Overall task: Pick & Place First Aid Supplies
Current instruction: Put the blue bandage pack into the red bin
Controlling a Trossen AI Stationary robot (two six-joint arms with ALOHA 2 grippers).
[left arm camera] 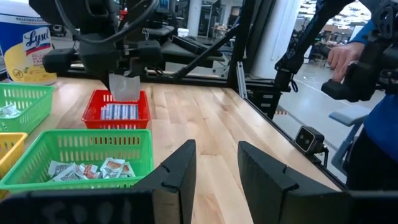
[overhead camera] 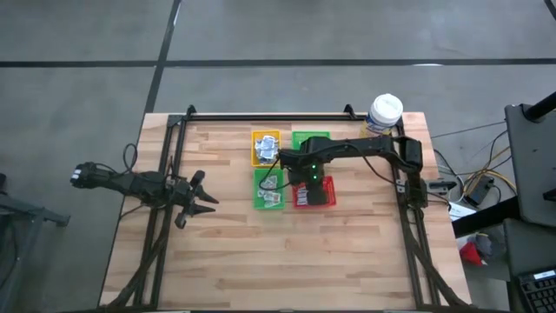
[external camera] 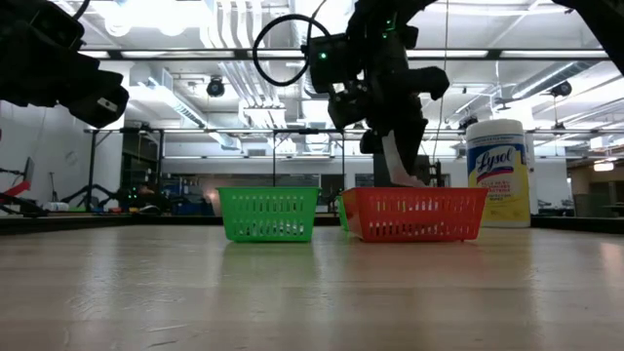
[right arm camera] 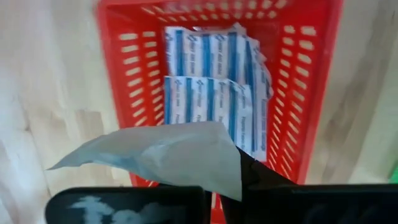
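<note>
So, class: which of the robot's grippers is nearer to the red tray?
The right. The right gripper hangs just above the red tray, fingers shut on a pale packet. The left gripper waits, open, far off near the table's left edge.

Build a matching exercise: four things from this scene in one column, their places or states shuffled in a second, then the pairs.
Things:
1. right end effector
2. left end effector
3. red tray
4. yellow canister

States:
A. open, waiting at the table's left edge
B. table's far right corner
C. holds blue-and-white pads
D. shut on a pale packet above the red tray

Pairs: 1-D, 2-A, 3-C, 4-B
</note>
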